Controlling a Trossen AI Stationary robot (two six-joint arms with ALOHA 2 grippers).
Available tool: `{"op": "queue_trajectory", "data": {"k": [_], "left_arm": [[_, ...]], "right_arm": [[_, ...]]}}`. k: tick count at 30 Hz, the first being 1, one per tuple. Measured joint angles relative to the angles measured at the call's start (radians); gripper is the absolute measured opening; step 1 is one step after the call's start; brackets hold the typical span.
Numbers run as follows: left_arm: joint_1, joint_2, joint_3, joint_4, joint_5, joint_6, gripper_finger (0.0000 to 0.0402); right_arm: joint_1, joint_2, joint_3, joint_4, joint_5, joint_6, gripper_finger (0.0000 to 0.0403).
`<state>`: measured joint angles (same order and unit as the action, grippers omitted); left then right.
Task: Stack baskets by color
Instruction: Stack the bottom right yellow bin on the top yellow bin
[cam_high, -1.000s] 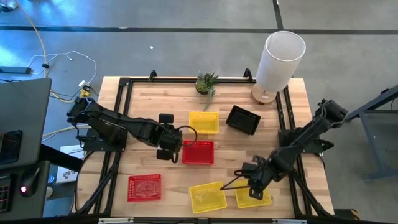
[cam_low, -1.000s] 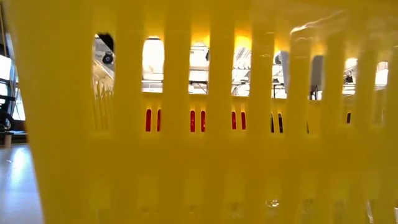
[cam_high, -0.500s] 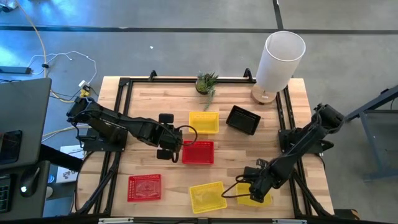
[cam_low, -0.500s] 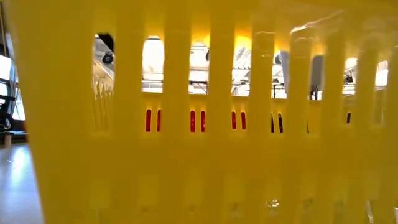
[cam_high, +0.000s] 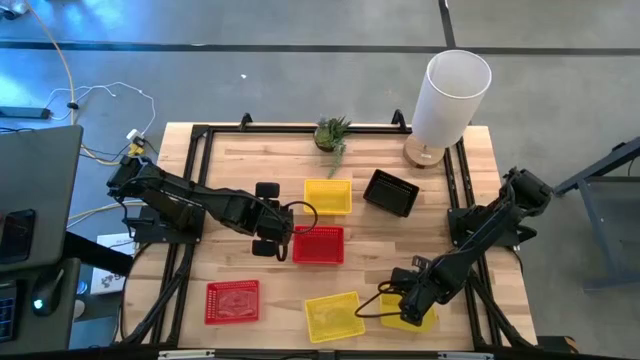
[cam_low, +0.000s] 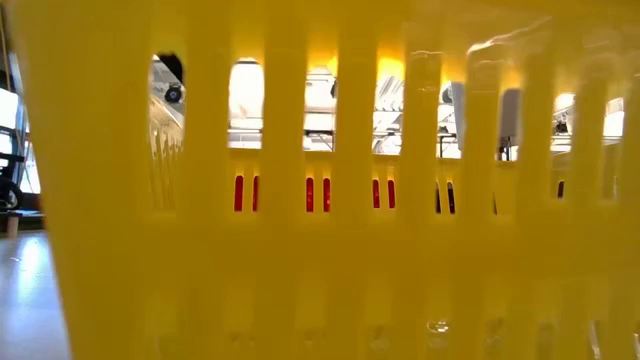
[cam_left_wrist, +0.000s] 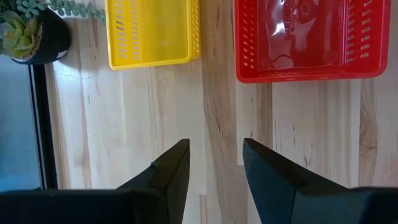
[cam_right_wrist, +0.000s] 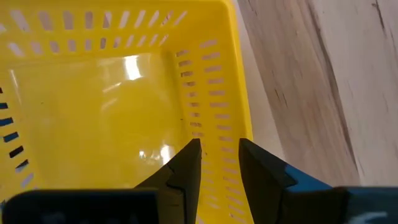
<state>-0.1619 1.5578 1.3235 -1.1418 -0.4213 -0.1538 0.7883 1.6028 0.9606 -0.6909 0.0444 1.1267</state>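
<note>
My right gripper (cam_high: 402, 300) points down over a yellow basket (cam_high: 418, 318) at the table's near right. Its open fingers stand astride one side wall (cam_right_wrist: 219, 106) of that basket (cam_right_wrist: 93, 106), one inside and one outside. A second yellow basket (cam_high: 335, 316) lies beside it. A third (cam_high: 328, 196) sits farther back, with a black basket (cam_high: 390, 192) to its right. My left gripper (cam_high: 268, 232) hangs open above bare wood (cam_left_wrist: 214, 146), just left of a red basket (cam_high: 318, 245). Another red basket (cam_high: 232, 301) rests at the near left. My right gripper comes from above at the yellow basket's side wall (cam_right_wrist: 214, 134), one finger (cam_right_wrist: 186, 165) inside the basket and one (cam_right_wrist: 261, 168) outside. I cannot tell whether the fingers touch the wall. The basket rests flat on the table.
A tall white cylinder (cam_high: 450, 95) and a small green plant (cam_high: 332, 132) stand at the far edge. A black metal frame (cam_high: 200, 135) runs around the tabletop. A yellow basket wall (cam_low: 320, 250) fills the low view. Bare wood lies between the red baskets.
My right gripper has sunk and gone a little toward the table's near edge, down onto the near-right yellow basket. The baskets have kept their places.
</note>
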Motion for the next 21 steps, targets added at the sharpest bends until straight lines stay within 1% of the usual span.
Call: {"op": "queue_trajectory", "data": {"k": [8, 13, 21], "left_arm": [[0.000, 0.000, 0.000, 0.027, 0.001, 0.027, 0.0135], [0.000, 0.000, 0.000, 0.049, 0.002, 0.053, 0.0135], [0.000, 0.000, 0.000, 0.049, 0.015, 0.053, 0.0135]], "right_arm": [[0.000, 0.000, 0.058, -0.046, 0.029, -0.007, 0.0097], [0.000, -0.001, 0.060, -0.062, 0.033, -0.008, 0.0097], [0.000, -0.001, 0.073, -0.073, -0.002, -0.002, 0.0097]]}}
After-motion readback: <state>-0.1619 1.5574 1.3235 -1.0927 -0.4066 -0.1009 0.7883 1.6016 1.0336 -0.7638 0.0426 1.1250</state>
